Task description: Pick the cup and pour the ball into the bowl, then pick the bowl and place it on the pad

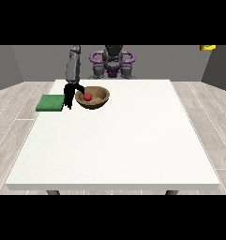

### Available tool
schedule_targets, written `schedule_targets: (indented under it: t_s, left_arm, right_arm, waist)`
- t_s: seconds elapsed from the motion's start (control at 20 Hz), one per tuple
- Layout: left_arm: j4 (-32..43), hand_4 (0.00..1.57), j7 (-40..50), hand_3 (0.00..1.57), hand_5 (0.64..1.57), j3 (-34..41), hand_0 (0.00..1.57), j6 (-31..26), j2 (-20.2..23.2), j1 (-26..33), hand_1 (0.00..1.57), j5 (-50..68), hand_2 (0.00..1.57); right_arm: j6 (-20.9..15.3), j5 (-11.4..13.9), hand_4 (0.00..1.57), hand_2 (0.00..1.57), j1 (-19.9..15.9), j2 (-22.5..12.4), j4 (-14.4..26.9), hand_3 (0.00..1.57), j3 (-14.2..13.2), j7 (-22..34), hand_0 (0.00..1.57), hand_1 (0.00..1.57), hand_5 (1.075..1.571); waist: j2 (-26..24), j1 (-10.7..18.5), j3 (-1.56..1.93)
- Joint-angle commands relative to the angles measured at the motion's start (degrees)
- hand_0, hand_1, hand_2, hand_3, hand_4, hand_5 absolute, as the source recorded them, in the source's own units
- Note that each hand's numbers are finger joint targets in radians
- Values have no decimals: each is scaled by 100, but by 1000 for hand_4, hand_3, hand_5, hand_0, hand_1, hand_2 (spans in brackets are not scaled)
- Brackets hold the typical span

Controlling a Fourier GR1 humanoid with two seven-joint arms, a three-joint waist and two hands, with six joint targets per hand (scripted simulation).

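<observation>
A brown bowl (98,99) sits on the white table (119,140) at the far left, with a red ball (87,97) lying inside it. A flat green pad (50,102) lies on the table just left of the bowl. The black hand at the view's left (68,96) hangs between the pad and the bowl. Its fingers point down beside the bowl's left wall with a small gap showing, and its thumb arches over towards the bowl's left rim. Part of a yellow cup shows at the top right edge of this view. No hand shows at the view's right.
The grey forearm (73,65) rises from the hand towards the robot's torso (112,61) behind the table's far edge. The table's left edge runs close beside the pad.
</observation>
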Motion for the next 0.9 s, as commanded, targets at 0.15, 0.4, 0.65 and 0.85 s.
schedule_targets:
  t_s: [0.15,0.4,0.65,0.85]
  left_arm:
    - [-86,1024,96,0,1545,53,0,-26,117,148,0,172,0]
    - [-245,1018,0,0,1533,114,0,-58,242,-121,0,257,0]
    - [-99,1071,137,0,1523,292,0,-429,394,-50,0,653,0]
    - [28,1143,-5,0,1520,291,0,-280,366,-55,0,503,0]
  right_arm:
    - [-427,168,472,0,-225,363,396,0,194,-14,0,0,1547]
    - [-995,95,621,1571,-76,-5,699,449,-139,525,1482,1482,1491]
    - [-1420,475,903,1571,382,-601,597,1566,-73,612,1571,1571,1495]
    - [-1953,709,960,1571,346,-525,208,1365,185,860,1571,1571,1536]
  waist:
    - [5,118,91]
    - [556,211,92]
    - [500,408,79]
    - [431,279,65]
